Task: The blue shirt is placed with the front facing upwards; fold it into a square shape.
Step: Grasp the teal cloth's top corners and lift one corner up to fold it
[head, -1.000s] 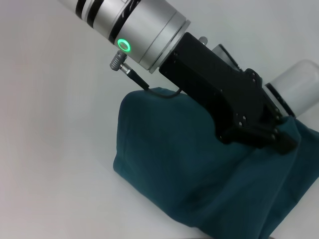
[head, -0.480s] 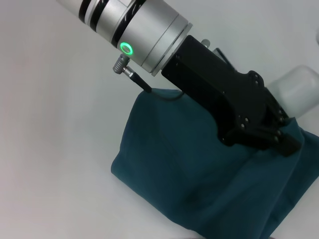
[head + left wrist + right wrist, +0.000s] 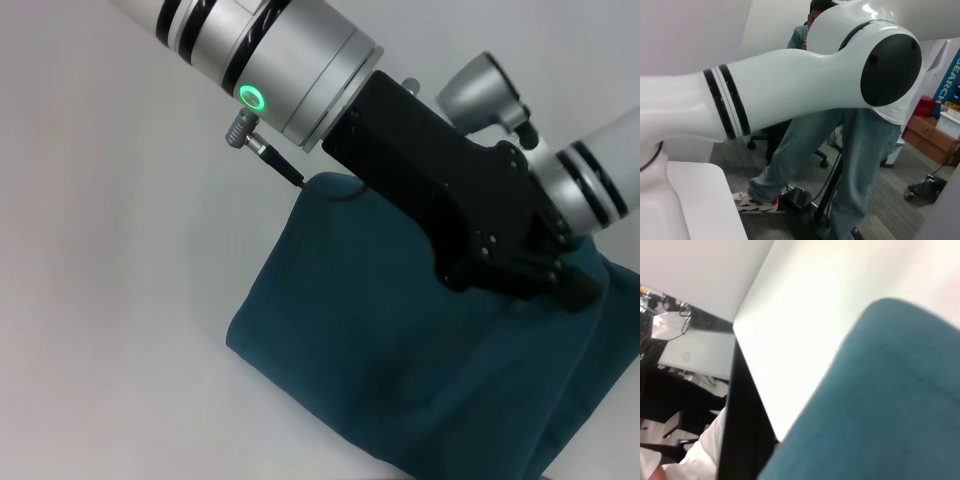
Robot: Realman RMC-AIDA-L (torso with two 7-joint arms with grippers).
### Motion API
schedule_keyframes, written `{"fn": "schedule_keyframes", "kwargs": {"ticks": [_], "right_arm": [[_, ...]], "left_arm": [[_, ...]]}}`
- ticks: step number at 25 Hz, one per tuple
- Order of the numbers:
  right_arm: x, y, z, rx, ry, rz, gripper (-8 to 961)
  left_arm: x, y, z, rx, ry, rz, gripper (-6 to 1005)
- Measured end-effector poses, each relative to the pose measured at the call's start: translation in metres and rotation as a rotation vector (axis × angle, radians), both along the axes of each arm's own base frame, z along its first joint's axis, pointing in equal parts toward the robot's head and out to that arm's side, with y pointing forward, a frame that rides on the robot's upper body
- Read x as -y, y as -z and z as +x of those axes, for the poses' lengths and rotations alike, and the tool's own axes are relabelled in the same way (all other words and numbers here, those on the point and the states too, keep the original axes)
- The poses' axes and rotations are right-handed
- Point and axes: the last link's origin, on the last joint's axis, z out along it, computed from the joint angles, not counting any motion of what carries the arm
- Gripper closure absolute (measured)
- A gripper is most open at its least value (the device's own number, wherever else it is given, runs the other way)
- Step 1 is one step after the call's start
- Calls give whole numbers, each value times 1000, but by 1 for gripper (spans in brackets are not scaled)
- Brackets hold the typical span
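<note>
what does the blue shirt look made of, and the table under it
The blue shirt looks like soft matte knit cloth, likely cotton: it sags in rounded folds without shine. The table looks like a smooth white laminate or painted board, faintly glossy with a thin dark edge in the right wrist view; the exact material is unclear.

1. blue shirt [image 3: 400, 370]: soft matt cloth, cotton-like knit, loose folds and creases, no sheen; same matt weave in the right wrist view [image 3: 890, 410].
2. bench [image 3: 100, 300]: smooth white top, faint satin look, plain; dark matt edge in the right wrist view [image 3: 742, 405].
3. left arm [image 3: 290, 50]: brushed silver metal sleeve, semi-gloss, black glossy bands, green lit ring.
4. left claw [image 3: 575, 290] housing: black matt plastic, hard, small screws showing.
5. cable plug [image 3: 240, 130]: grey metal, black rubbery lead.
6. right arm [image 3: 590, 170]: glossy white plastic shell, silver metal joint.
7. arm shell [image 3: 805, 85] in the left wrist view: glossy white plastic, matt black cap.
</note>
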Motion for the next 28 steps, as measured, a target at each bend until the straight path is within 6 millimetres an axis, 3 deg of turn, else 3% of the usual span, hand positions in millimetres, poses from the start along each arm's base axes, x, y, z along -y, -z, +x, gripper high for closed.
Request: {"fn": "schedule_keyframes", "kwargs": {"ticks": [18,28], "right_arm": [[-25,-26,3,104,-19,88,927],[-31,-41,-3,53,-15,111,926]], "left_arm": [[2,30,8,-27,53,53,958],[2,38,21,-3,106,83,957]]}}
